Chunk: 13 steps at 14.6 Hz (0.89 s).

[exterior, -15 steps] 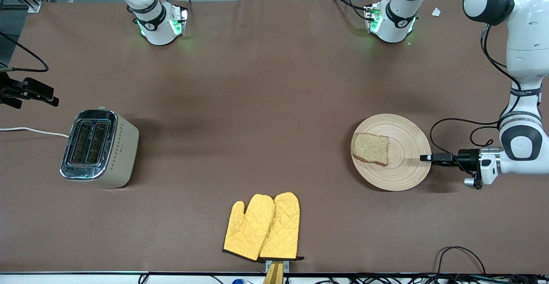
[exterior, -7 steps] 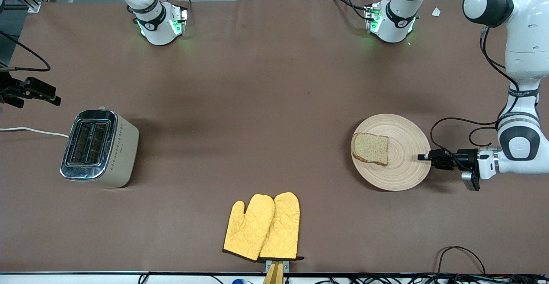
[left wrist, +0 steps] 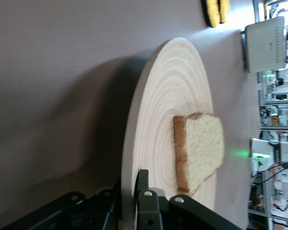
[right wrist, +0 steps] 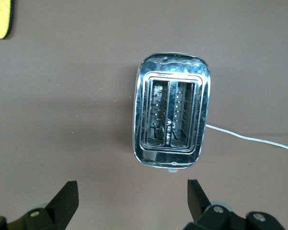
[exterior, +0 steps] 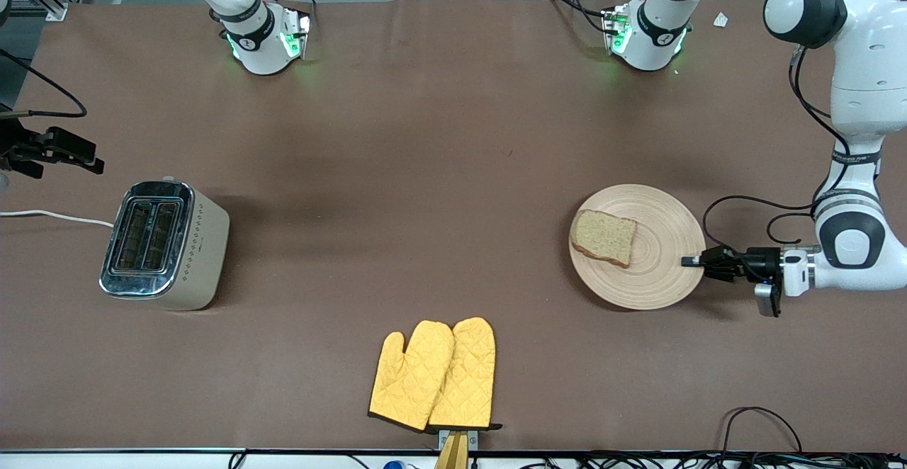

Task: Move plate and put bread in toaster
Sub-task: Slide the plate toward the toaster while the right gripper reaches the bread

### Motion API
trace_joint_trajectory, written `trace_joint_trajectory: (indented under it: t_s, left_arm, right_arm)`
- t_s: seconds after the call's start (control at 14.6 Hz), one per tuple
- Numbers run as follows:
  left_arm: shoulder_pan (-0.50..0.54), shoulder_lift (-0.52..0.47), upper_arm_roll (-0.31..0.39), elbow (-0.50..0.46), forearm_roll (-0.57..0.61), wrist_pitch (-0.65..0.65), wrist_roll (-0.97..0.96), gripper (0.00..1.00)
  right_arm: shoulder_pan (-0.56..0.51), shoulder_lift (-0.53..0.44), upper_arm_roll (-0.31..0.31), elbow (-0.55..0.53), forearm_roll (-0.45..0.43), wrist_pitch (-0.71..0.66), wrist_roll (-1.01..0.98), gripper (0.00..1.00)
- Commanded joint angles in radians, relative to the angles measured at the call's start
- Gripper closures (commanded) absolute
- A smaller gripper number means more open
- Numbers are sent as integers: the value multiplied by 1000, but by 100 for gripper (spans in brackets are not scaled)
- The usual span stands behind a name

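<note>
With bread slice (exterior: 603, 237) riding on it, large round light wooden plate (exterior: 662, 270) pinched at rim by left end effector (exterior: 691, 262), ready to move. Right end effector (right wrist: 129, 201) waiting agape over cream two-slot toaster (exterior: 165, 244).

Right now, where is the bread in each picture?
Front view: the bread lies on the plate, toward the left arm's end of the table.
Left wrist view: the bread sits just past the left claw, which is shut on the plate's rim.
Right wrist view: no bread.
Shared landmark: the plate.
</note>
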<state>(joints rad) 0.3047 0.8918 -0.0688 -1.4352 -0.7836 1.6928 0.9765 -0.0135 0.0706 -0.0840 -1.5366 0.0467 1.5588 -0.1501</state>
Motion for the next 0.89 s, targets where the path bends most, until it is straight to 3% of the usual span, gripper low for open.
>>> trace_joint_trajectory:
  t_s: [0.0,0.14,0.27,0.48,0.82]
  left_arm:
    - [-33,-57,-84,2,-3,-13,-198,100]
    - [-79,-60,-178,25,-2,42,-409,100]
    - [-148,-53,-244,32,0,169,-487,100]
    - [-316,-28,-253,35,-49,312,-524,100]
    - [-582,24,-252,38,-299,591,-578,100]
  right_arm:
    - [0,-11,-2,-14,42,-5,-8,0]
    - [0,-8,-2,-45,42,6,3,0]
    - [3,-2,-2,-109,68,71,4,0]
    - [65,29,0,-224,102,231,128,0]
    - [213,146,0,-304,104,424,407,0]
